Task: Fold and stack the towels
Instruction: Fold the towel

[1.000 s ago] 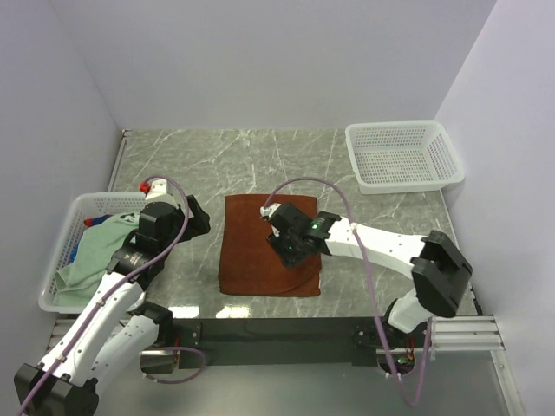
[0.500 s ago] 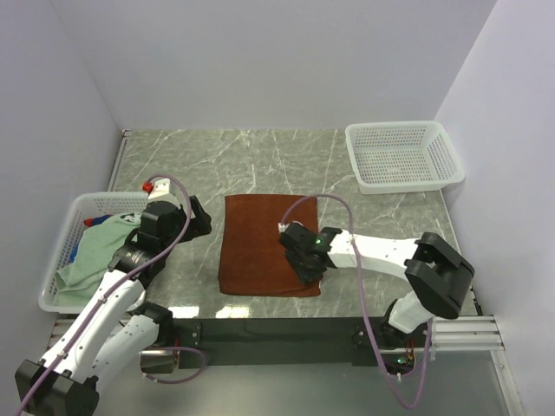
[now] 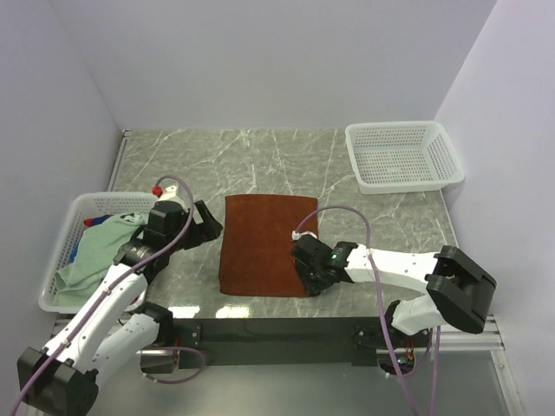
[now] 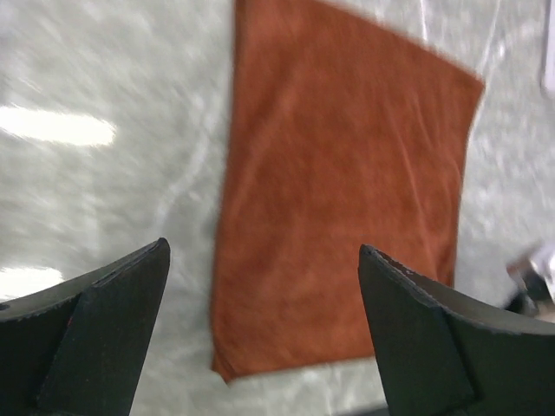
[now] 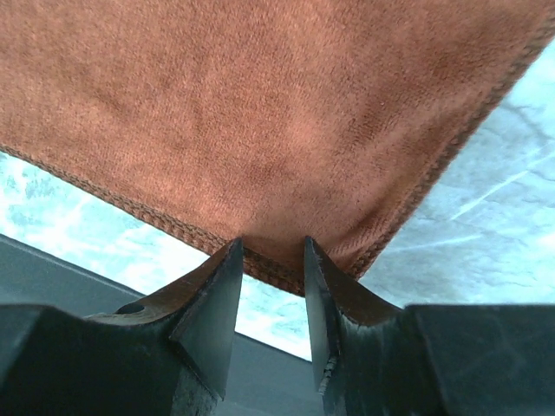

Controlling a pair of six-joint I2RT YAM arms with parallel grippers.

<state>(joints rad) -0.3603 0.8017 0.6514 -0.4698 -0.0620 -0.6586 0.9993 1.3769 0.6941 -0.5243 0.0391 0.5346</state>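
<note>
The rust-brown towel [image 3: 264, 247] lies spread flat mid-way across the marble table [image 3: 260, 156]. A mint-green towel [image 3: 95, 251] is heaped in the white basket [image 3: 95, 198] at the left. The left gripper [image 4: 262, 250] hangs just left of the brown towel, its jaws wide apart. The right gripper [image 5: 271, 243] sits at the towel's near right corner, fingers close beside the hem; I can't tell if they pinch it.
</note>
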